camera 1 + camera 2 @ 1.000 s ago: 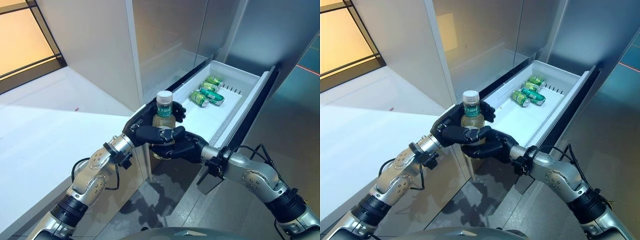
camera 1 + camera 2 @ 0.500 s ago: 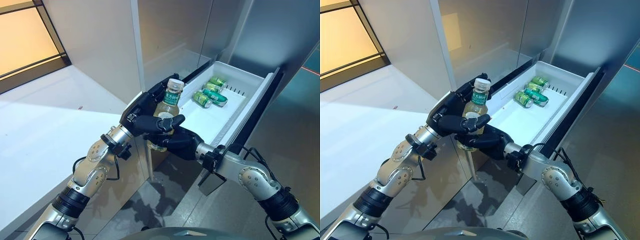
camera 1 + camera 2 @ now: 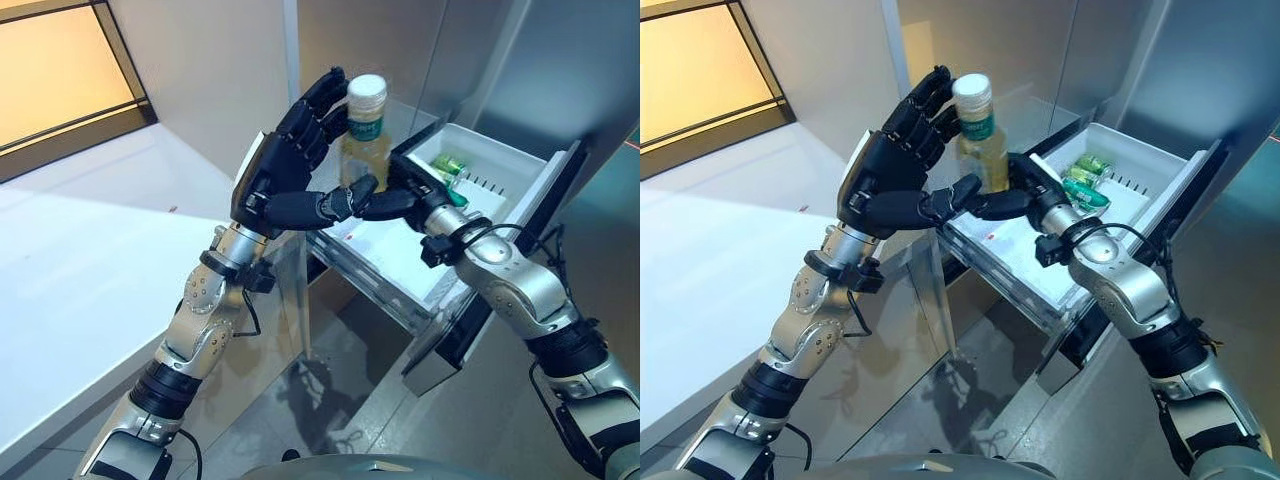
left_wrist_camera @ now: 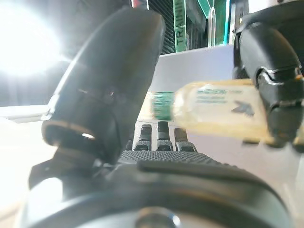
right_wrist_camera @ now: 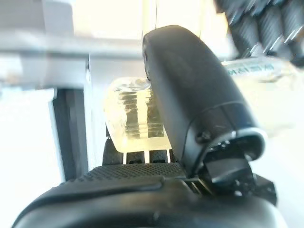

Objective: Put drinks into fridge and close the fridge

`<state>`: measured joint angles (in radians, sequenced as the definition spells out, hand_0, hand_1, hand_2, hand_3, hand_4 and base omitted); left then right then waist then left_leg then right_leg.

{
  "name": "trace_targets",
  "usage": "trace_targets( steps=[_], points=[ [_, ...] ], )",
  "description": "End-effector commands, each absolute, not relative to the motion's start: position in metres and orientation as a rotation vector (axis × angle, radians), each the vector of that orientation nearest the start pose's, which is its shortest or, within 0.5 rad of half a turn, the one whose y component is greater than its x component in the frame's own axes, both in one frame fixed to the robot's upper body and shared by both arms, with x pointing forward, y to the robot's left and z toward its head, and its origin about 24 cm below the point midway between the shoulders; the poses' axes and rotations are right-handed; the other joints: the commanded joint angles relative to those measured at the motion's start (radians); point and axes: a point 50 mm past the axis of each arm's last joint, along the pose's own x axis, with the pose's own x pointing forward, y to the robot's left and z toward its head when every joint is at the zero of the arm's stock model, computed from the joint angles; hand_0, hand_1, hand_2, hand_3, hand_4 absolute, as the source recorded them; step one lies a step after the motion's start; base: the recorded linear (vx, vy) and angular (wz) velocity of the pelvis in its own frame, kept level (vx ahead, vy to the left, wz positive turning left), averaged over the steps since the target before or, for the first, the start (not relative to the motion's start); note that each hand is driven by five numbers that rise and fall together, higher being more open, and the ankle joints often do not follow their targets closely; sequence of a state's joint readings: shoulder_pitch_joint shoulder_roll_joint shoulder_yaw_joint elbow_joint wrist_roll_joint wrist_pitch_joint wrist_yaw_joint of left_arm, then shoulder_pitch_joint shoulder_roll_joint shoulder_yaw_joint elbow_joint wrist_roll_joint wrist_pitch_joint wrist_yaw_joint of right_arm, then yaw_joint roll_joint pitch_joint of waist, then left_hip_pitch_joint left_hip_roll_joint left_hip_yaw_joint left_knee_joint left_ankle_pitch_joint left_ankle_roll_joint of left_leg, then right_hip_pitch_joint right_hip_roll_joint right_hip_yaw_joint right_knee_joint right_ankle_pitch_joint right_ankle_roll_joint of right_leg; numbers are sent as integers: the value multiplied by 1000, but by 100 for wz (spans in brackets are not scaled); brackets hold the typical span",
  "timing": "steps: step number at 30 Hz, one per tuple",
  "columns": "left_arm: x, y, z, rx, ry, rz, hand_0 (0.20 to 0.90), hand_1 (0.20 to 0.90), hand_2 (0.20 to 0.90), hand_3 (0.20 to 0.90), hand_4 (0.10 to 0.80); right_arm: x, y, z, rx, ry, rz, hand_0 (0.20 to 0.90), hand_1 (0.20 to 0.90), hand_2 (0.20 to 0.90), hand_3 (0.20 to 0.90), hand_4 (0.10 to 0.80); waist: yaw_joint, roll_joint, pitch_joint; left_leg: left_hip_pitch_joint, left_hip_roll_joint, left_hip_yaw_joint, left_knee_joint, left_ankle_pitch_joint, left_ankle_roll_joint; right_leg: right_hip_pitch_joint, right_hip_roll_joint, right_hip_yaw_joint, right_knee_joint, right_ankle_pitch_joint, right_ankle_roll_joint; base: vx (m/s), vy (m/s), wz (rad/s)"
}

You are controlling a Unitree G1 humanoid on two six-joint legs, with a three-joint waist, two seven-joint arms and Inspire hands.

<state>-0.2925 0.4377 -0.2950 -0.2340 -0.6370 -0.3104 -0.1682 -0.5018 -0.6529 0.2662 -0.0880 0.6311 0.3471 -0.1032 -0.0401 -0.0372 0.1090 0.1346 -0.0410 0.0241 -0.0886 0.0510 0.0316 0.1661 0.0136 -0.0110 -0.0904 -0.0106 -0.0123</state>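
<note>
A clear bottle (image 3: pixel 365 140) of yellow drink with a white cap and a green label is held upright in the air, in front of the fridge's pulled-out white drawer (image 3: pixel 525 185). My right hand (image 3: pixel 405 195) is curled round its lower part; in the right wrist view the thumb (image 5: pixel 190 95) lies across the bottle's base (image 5: pixel 135 123). My left hand (image 3: pixel 280 165) is open beside the bottle, its fingers straight up by the neck and its thumb pointing at the right hand. In the left wrist view the bottle (image 4: pixel 213 107) lies past the straight fingers. Green cans (image 3: pixel 452 168) lie in the drawer's far end.
A white counter (image 3: pixel 80 270) runs along the left. The fridge's grey steel front (image 3: pixel 430 50) stands behind the drawer. The drawer's dark front panel (image 3: pixel 560 200) sticks out on the right, over the grey floor (image 3: pixel 340 390).
Both hands have lifted the bottle higher, over the drawer's near end. My left hand has opened off the bottle, which now rests in my right hand. The camera has shifted as well.
</note>
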Motion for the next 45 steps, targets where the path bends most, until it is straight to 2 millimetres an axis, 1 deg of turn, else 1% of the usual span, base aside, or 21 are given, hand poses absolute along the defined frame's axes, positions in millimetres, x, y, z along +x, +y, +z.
trace_targets(
  steps=[1, 7, 8, 11, 13, 14, 16, 19, 21, 22, 23, 24, 25, 26, 28, 30, 32, 35, 38, 44, 45],
  points=[
    [251, 124, 212, -197, -839, -642, 900, 900, 900, 900, 800, 316, -198, 275, -85, -573, 74, 300, 300, 300, 200, 100, 10, -17, -90, 6, -24, -35, 1, -79, 17, -53, -9, -44, 50, 27, 41, 0, 0, 0],
    [254, 126, 195, -182, -732, -667, 900, 900, 900, 900, 800, 319, -229, 284, -236, -592, -111, 300, 300, 300, 200, 100, 23, -17, -85, 9, -24, -40, 1, -80, 17, -50, -10, -51, 57, 22, 41, 0, 0, 0],
    [254, 126, 190, -201, -690, -693, 900, 900, 900, 900, 800, 321, -237, 286, -269, -588, -149, 300, 300, 300, 200, 100, 27, -17, -84, 10, -24, -41, 1, -79, 17, -49, -11, -54, 58, 22, 41, 0, 0, 0],
    [255, 122, 170, -269, -549, -780, 900, 900, 900, 900, 800, 324, -253, 291, -286, -562, -196, 300, 300, 300, 200, 100, 36, -17, -84, 10, -24, -45, 1, -77, 16, -47, -11, -61, 60, 20, 41, 9, 1, 1],
    [253, 115, 143, -423, -339, -872, 900, 900, 900, 900, 800, 328, -267, 292, -296, -538, -236, 300, 300, 300, 200, 100, 47, -16, -82, 12, -24, -49, 1, -76, 14, -44, -13, -72, 60, 18, 40, 35, 4, 6],
    [251, 112, 133, -473, -265, -901, 900, 900, 900, 900, 800, 330, -271, 293, -304, -530, -252, 300, 300, 300, 200, 100, 51, -15, -80, 12, -25, -50, 2, -75, 14, -43, -14, -76, 60, 18, 40, 39, 5, 12],
    [242, 105, 103, -618, -69, -949, 900, 900, 900, 900, 800, 334, -282, 294, -311, -507, -283, 300, 300, 300, 200, 100, 62, -13, -77, 11, -26, -53, 3, -73, 12, -40, -17, -87, 58, 18, 40, 40, 6, 16],
    [225, 98, 63, -790, 179, -956, 900, 900, 900, 900, 800, 340, -297, 294, -323, -470, -319, 300, 300, 300, 200, 100, 79, -10, -73, 8, -27, -59, 2, -72, 9, -37, -20, -103, 53, 18, 41, 47, 4, 11],
    [207, 99, 32, -821, 323, -935, 900, 900, 900, 900, 800, 345, -308, 293, -346, -428, -348, 300, 300, 300, 200, 100, 95, -8, -67, 11, -28, -66, 1, -78, 6, -29, -22, -115, 47, 12, 43, 62, 7, 17],
    [199, 104, 15, -825, 380, -892, 900, 900, 900, 900, 800, 347, -315, 292, -370, -397, -361, 300, 300, 300, 200, 100, 105, -6, -63, 6, -28, -69, 1, -75, 5, -30, -24, -122, 46, 11, 43, 21, 15, 19],
    [193, 109, 2, -810, 431, -869, 900, 900, 900, 900, 800, 349, -321, 291, -386, -364, -374, 300, 300, 300, 200, 100, 114, -4, -58, 1, -28, -72, 1, -72, 4, -32, -27, -129, 45, 10, 43, 16, 13, 20],
    [190, 111, -3, -796, 454, -858, 900, 900, 900, 900, 800, 350, -323, 291, -390, -350, -378, 300, 300, 300, 200, 100, 117, -2, -56, -1, -29, -74, 1, -71, 3, -33, -28, -132, 45, 10, 42, 12, 7, 21],
    [186, 117, -15, -770, 485, -818, 900, 900, 900, 900, 800, 352, -328, 288, -402, -307, -384, 300, 300, 300, 200, 100, 125, -1, -50, -8, -29, -77, 1, -66, 2, -36, -29, -138, 44, 12, 42, 2, -1, 25],
    [183, 120, -21, -757, 502, -805, 900, 900, 900, 900, 800, 353, -330, 286, -404, -289, -387, 300, 300, 300, 200, 100, 128, 0, -47, -13, -29, -79, 1, -64, 2, -38, -30, -140, 44, 12, 42, -7, -7, 24],
    [177, 132, -39, -683, 555, -748, 900, 900, 900, 900, 800, 356, -338, 277, -411, -218, -396, 300, 300, 300, 200, 100, 140, 3, -33, -28, -29, -85, 1, -57, 1, -49, -32, -147, 44, 12, 41, -19, -16, 23],
    [172, 143, -55, -599, 597, -688, 900, 900, 900, 900, 800, 359, -340, 267, -418, -163, -397, 300, 300, 300, 200, 100, 150, 5, -13, -44, -28, -91, 2, -50, 0, -62, -35, -153, 49, 13, 40, -42, -38, 24],
    [171, 150, -67, -530, 636, -641, 900, 900, 900, 900, 800, 361, -341, 260, -425, -115, -393, 300, 300, 300, 200, 100, 157, 7, 4, -59, -28, -95, 5, -45, 1, -76, -36, -157, 55, 13, 38, -58, -52, 17],
    [171, 167, -84, -423, 691, -552, 900, 900, 900, 900, 800, 365, -343, 250, -413, -64, -404, 300, 300, 300, 200, 100, 168, 12, 50, -98, -26, -102, 10, -33, 2, -114, -37, -161, 68, 14, 35, -160, -65, 19],
    [178, 180, -94, -343, 725, -436, 900, 900, 900, 900, 800, 367, -345, 239, -402, -17, -421, 300, 300, 300, 200, 100, 170, 17, 104, -132, -25, -106, 11, -22, 3, -146, -34, -158, 73, 19, 32, -150, -71, 18],
    [189, 198, -100, -295, 730, -255, 900, 900, 900, 900, 800, 366, -348, 215, -410, 81, -453, 300, 300, 300, 200, 100, 178, 28, 183, -179, -23, -103, 18, -9, 2, -191, -35, -161, 75, 33, 31, -96, -40, 3],
    [190, 199, -100, -283, 730, -252, 900, 900, 900, 900, 800, 366, -349, 213, -409, 92, -459, 300, 300, 300, 200, 100, 179, 29, 192, -185, -23, -101, 19, -8, 1, -196, -35, -162, 76, 34, 31, -94, -36, 3]
  ],
)
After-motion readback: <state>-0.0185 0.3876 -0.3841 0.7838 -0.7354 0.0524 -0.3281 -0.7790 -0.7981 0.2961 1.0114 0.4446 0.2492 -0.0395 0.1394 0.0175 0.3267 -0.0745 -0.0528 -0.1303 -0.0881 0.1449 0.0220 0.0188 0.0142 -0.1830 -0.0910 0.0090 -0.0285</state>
